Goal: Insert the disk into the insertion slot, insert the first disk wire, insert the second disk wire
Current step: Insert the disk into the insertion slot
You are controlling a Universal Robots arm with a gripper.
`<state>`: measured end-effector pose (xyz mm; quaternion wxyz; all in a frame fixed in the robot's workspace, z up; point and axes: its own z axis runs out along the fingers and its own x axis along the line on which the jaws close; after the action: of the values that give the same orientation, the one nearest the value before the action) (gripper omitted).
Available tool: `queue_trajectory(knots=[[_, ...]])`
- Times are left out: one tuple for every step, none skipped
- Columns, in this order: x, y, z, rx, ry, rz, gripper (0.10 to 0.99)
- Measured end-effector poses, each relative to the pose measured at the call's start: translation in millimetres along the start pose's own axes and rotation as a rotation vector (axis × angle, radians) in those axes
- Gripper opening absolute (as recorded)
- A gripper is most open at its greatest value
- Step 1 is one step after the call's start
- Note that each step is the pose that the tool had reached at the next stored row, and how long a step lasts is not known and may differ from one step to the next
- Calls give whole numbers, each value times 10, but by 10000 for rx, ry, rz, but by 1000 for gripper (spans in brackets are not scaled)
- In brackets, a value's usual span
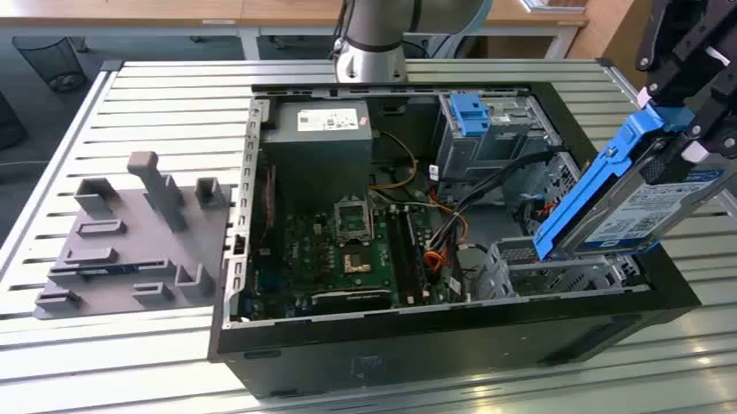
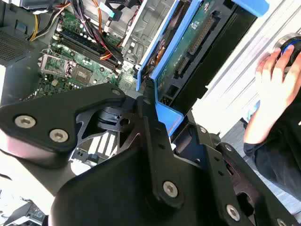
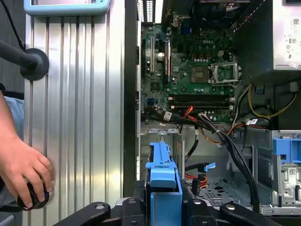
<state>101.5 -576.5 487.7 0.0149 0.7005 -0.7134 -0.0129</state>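
Exterior view first, says the first one. What does the gripper (image 1: 679, 129) have?

It grips the disk (image 1: 645, 203) tight by its blue frame, says the second. The disk is tilted. It hangs just above the insertion slot (image 1: 558, 269), with its low end near the slot's top edge. I think it is not in yet.

How do we do this bit well?

I'd line the disk up straight with the slot's walls and go down slow. The slot looks only a bit wider than the disk, so a crooked disk could catch on the thin metal. Black wires (image 1: 498, 177) lie beside the slot, on its motherboard (image 1: 345, 250) side. Keep the frame off them.

What do the wrist views add?

The second wrist view shows the green underside of the disk (image 2: 188, 52), which the exterior view hides. The first wrist view looks along the blue frame (image 3: 163, 188) to a metal floor with holes beside the slot. Both wrist views show a person's hand (image 3: 26, 172) on a round thing, well apart from the slot, out on the worktop (image 3: 84, 117).
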Motion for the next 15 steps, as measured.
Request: queue_trajectory(knots=[[0, 0, 0, 0, 0, 0, 365], [0, 0, 0, 0, 0, 0, 365], [0, 0, 0, 0, 1, 0, 365], [0, 0, 0, 0, 1, 0, 365], [0, 0, 0, 2, 1, -1, 365], [0, 3, 1, 14, 0, -1, 365], [0, 4, 2, 28, -1, -1, 365], [0, 9, 3, 47, -1, 0, 365], [0, 18, 4, 92, 0, 0, 365], [0, 24, 6, 125, -3, 0, 365], [1, 30, 7, 155, -3, 0, 365], [1, 33, 9, 178, -4, 0, 365], [1, 36, 11, 199, -5, 0, 365], [1, 40, 13, 225, -4, 0, 365], [1, 44, 16, 249, -4, 1, 365]])
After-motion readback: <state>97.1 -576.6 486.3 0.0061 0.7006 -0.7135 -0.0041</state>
